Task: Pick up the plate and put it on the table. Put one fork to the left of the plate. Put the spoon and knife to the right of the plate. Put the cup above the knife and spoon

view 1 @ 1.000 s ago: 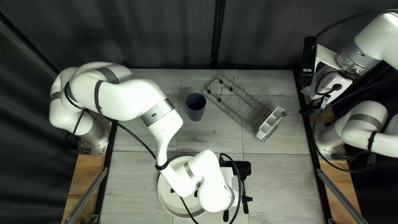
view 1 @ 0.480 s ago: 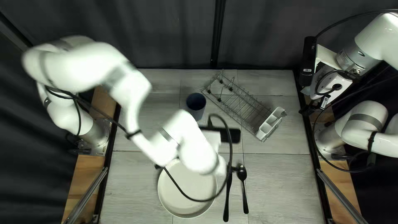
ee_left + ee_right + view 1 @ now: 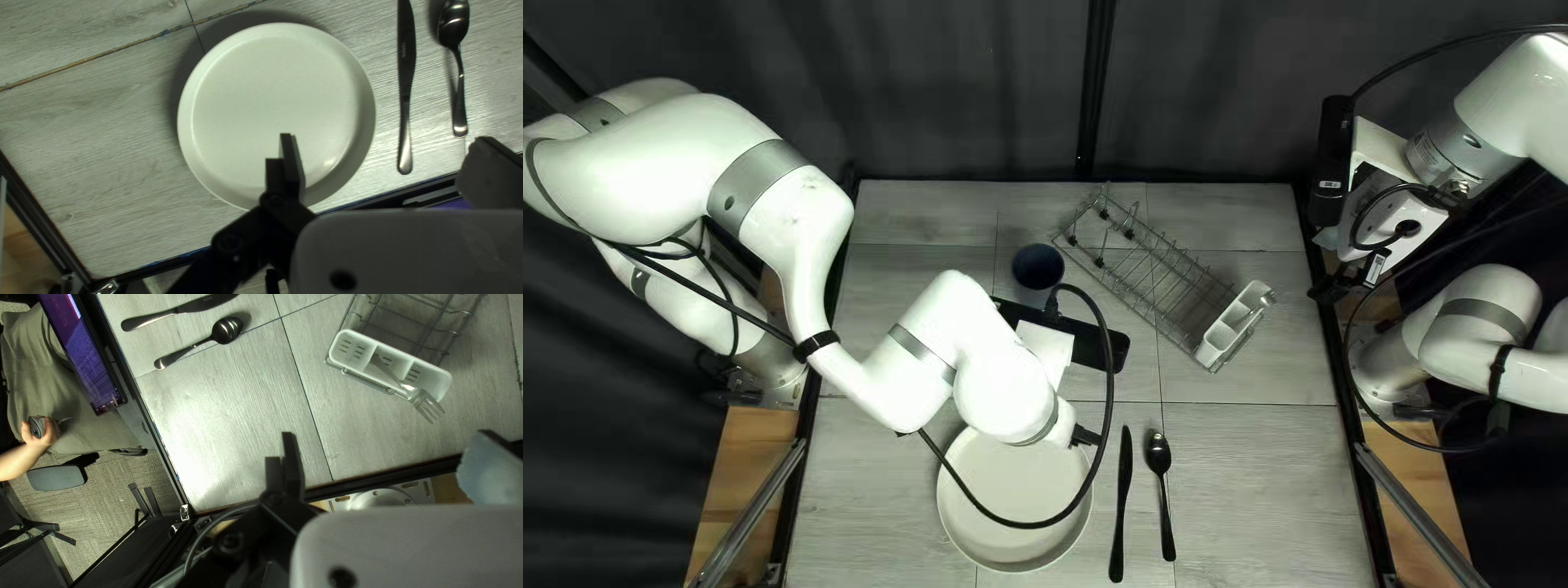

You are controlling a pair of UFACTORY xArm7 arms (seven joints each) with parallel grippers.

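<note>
Left gripper (image 3: 1085, 436) — wide open, raised near plate (image 3: 1015, 479) | right gripper (image 3: 1332, 290) — wide open

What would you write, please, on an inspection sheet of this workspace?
Surface: grey wood-look table, seams visible, no spill seen
Job's things: plate down; knife, then spoon, to its right; fork in cutlery holder; cup upright beyond plate
Clutter: wire dish rack, askew
Grippers: left gripper above plate; right gripper raised; nothing seen held
Cables: black cable loops over plate, contact unclear
Surroundings: dark curtain behind; person's hand on mouse, near screen
</note>
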